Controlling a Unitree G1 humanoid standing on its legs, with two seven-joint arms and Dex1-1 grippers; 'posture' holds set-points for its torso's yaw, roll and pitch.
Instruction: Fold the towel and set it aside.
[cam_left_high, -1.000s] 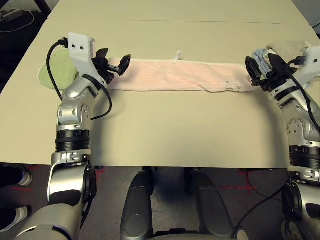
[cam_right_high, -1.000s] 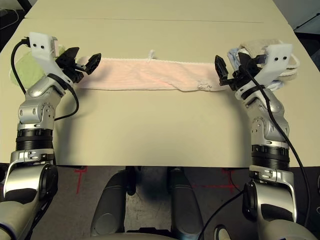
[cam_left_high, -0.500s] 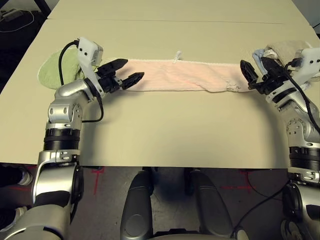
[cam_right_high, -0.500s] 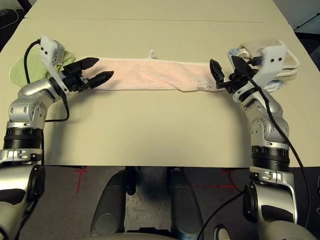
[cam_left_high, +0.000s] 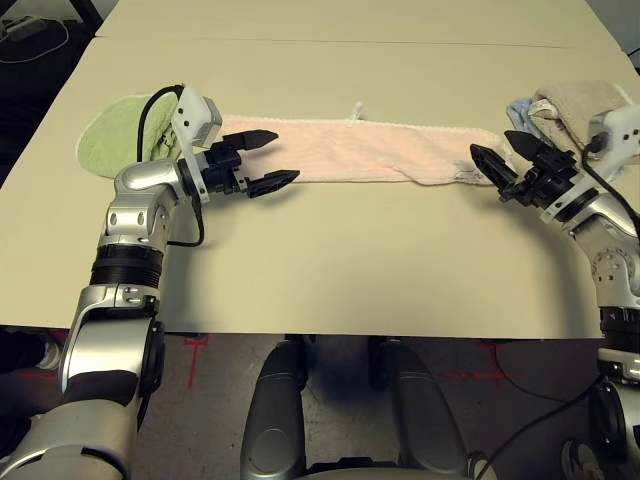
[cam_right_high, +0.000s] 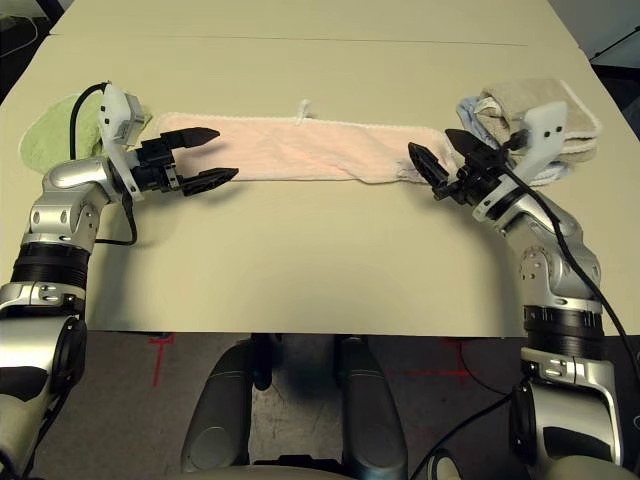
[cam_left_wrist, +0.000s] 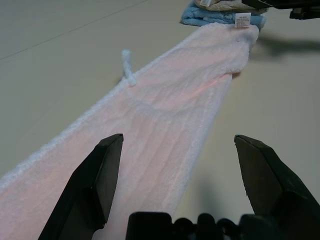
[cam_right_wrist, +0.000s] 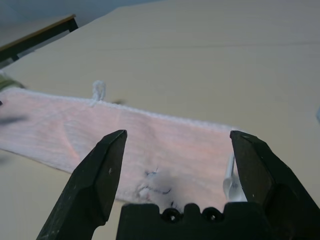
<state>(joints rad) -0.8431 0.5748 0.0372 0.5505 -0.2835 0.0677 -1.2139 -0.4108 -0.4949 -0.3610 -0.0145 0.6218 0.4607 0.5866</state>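
The towel (cam_left_high: 370, 152) is a pale pink strip lying flat across the table, with a small white loop (cam_left_high: 354, 112) on its far edge and dark writing (cam_left_high: 462, 172) near its right end. My left gripper (cam_left_high: 285, 155) is open over the towel's left end and points along it; one finger is above the cloth and the other above its near edge. In the left wrist view the towel (cam_left_wrist: 165, 130) runs away between the spread fingers (cam_left_wrist: 100, 170). My right gripper (cam_left_high: 490, 142) is open at the towel's right end, holding nothing. The right wrist view shows the towel (cam_right_wrist: 100, 130) ahead of it.
A green towel (cam_left_high: 115, 140) lies at the table's left, just behind my left wrist. A beige towel (cam_left_high: 575, 105) on a blue cloth (cam_left_high: 520, 112) is stacked at the right, beside my right gripper. Bare tabletop (cam_left_high: 370, 250) stretches from the towel to the front edge.
My left gripper has moved right and toward the near side, turning to point along the towel. My right gripper has swung lower toward the towel's right end. Both stay open.
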